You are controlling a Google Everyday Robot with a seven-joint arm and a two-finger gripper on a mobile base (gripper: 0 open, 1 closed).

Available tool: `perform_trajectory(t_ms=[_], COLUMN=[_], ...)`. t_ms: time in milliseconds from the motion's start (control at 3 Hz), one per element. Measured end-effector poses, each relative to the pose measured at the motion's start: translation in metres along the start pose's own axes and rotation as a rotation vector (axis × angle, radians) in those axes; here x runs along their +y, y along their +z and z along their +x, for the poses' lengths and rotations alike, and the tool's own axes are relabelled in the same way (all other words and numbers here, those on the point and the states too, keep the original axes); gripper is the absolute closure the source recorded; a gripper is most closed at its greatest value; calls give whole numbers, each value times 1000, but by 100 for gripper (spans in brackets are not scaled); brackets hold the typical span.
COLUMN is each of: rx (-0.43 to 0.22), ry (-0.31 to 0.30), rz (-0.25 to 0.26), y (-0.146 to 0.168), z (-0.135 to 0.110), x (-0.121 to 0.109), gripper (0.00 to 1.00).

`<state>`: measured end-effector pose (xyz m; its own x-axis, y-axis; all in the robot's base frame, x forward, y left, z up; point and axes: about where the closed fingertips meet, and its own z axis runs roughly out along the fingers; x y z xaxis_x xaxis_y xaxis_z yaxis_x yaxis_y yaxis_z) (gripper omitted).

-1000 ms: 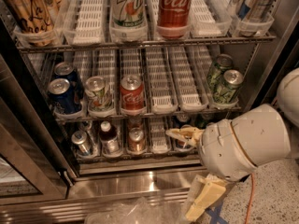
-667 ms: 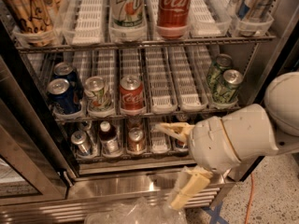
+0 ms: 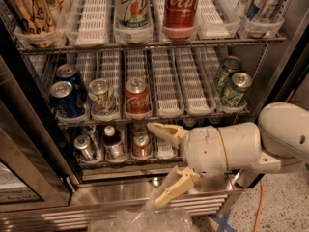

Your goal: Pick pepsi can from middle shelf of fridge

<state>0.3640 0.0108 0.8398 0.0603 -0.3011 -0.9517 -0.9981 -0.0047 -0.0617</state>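
Cans stand along the front of the middle shelf (image 3: 193,114) of the fridge (image 3: 111,193). In the far left lane is the pepsi can (image 3: 65,99), dark blue with a silver top and a pull tab, upright and right at the lane's front lip. A second blue can (image 3: 71,75) of the same look stands just behind it in the same lane. The next lane to the right holds a white-and-green can (image 3: 102,96), and the one after that a red Coca-Cola can (image 3: 137,98). Two green cans (image 3: 234,88) sit one behind the other in the rightmost lane.

The gripper (image 3: 153,165) hangs lower, in front of the bottom shelf and to the right of the red can, well apart from the pepsi can. Its tan fingers (image 3: 166,131) are spread wide: the upper one points left at the height of the bottom shelf, the lower one slants down over the steel base. A white arm (image 3: 227,149) reaches in from the right behind it.
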Motion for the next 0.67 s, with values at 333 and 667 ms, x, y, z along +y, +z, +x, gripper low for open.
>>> perform_trajectory(t_ms=[333,667], rx=[4,-75], ry=[0,13], rz=[2,0], y=[0,18], z=[0,3], x=[0,6], gripper=[0,0])
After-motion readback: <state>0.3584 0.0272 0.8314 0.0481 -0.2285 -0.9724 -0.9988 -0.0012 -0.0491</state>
